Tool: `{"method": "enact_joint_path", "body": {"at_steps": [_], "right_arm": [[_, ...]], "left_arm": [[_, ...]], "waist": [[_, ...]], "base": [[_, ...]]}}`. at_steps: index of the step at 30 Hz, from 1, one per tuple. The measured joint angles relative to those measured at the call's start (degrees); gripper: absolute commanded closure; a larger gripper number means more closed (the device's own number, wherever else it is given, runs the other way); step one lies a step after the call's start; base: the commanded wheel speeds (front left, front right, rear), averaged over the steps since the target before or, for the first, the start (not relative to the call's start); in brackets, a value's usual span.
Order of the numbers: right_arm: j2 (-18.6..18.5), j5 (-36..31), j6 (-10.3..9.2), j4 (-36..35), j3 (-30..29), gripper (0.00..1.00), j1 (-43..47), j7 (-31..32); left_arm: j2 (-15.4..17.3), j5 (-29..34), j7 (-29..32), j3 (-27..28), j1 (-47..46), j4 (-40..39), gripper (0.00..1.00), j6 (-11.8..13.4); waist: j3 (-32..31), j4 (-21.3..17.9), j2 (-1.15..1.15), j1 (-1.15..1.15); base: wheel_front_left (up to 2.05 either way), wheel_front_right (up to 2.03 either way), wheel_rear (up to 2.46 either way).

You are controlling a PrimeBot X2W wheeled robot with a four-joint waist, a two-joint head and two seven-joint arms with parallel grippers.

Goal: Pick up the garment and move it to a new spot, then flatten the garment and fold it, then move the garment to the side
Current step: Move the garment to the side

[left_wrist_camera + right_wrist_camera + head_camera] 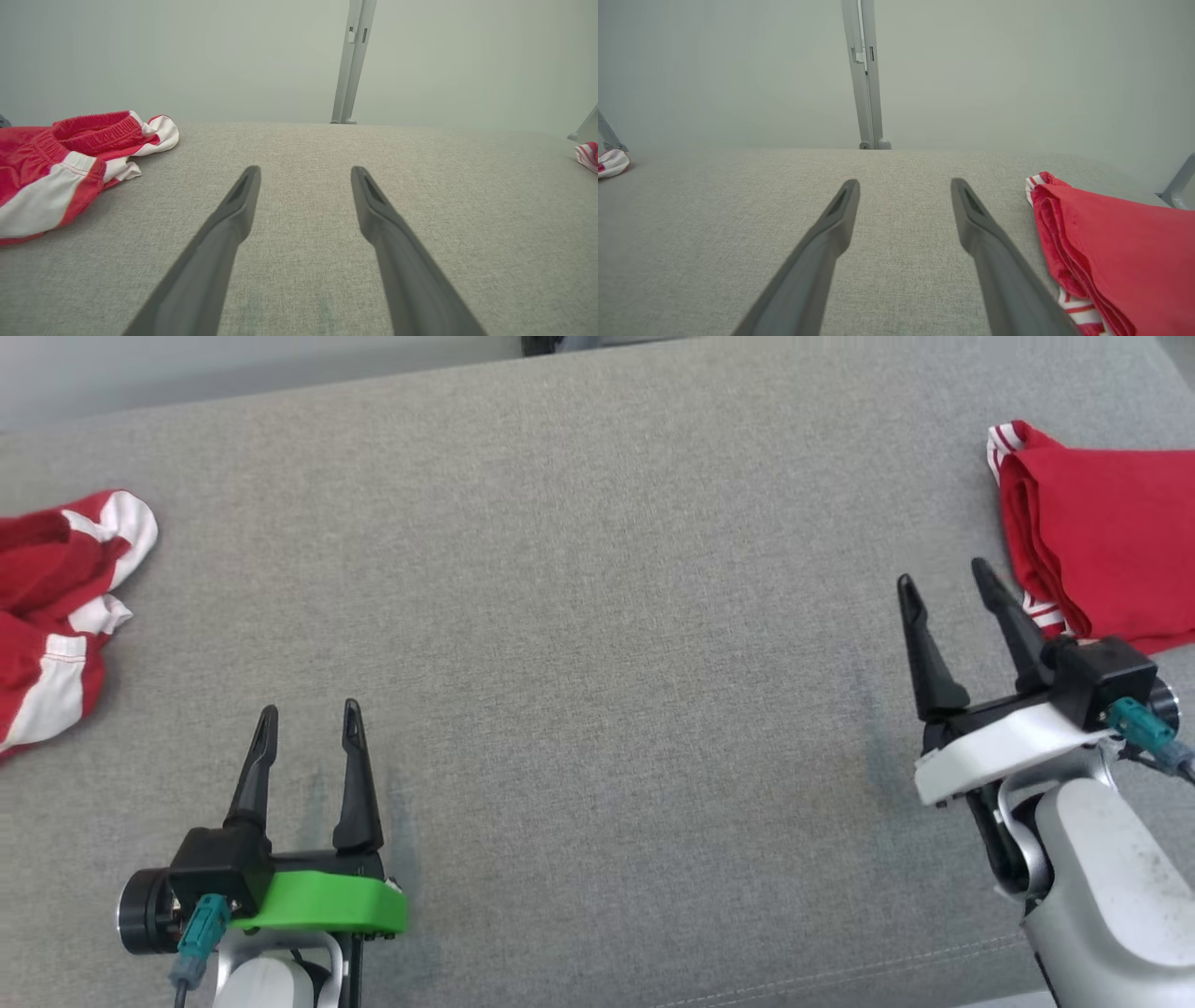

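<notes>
1. Grey woven fabric covers the tabletop [597, 616]; both claws hover low over it.
2. Left claw [310, 707]: fingers spread apart, nothing between them, bare fabric ahead.
3. Crumpled garment [47, 607], red with white panels and a gathered waistband, lies in a heap to the left of the left claw and a little beyond it, well apart.
4. Right claw [943, 572]: fingers spread apart, nothing held.
5. Folded garment [1102, 541], red with a red-and-white striped edge, lies flat just to the right of the right claw, its striped edge close beside the right finger.
6. Grey post [866, 74] stands past the tabletop's far edge, straight ahead of the right claw.
</notes>
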Motion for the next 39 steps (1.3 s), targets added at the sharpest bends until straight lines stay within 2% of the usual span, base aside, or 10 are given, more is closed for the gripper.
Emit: {"method": "enact_joint_path", "body": {"at_steps": [8,18,26,39], "right_arm": [[3.1,-2.6,0.00,-8.8,-0.8,0.00,8.3,0.0],[5.3,-5.5,0.00,-13.4,-2.3,0.00,17.8,0.0],[7.6,-6.0,-0.01,-16.2,-4.2,0.00,24.8,0.0],[7.5,-6.7,-0.01,-17.0,-4.2,0.00,27.3,0.0]], "left_arm": [[-0.4,1.3,0.0,1.3,4.6,-2.4,0.00,-1.4],[-0.4,2.1,0.0,1.3,10.1,-7.4,0.00,-2.7],[-0.5,2.7,0.0,0.6,12.8,-7.6,0.00,-2.6],[-0.5,4.7,0.0,-0.1,14.2,-7.9,0.00,-1.5]], "waist": [[-6.8,1.8,0.00,0.00],[-13.5,3.4,0.00,0.00],[-16.3,5.4,0.00,0.00],[-17.2,6.3,0.00,0.00]], "base": [[0.00,0.00,0.00],[0.00,0.00,0.00],[0.00,0.00,0.00],[0.00,0.00,0.00]]}}
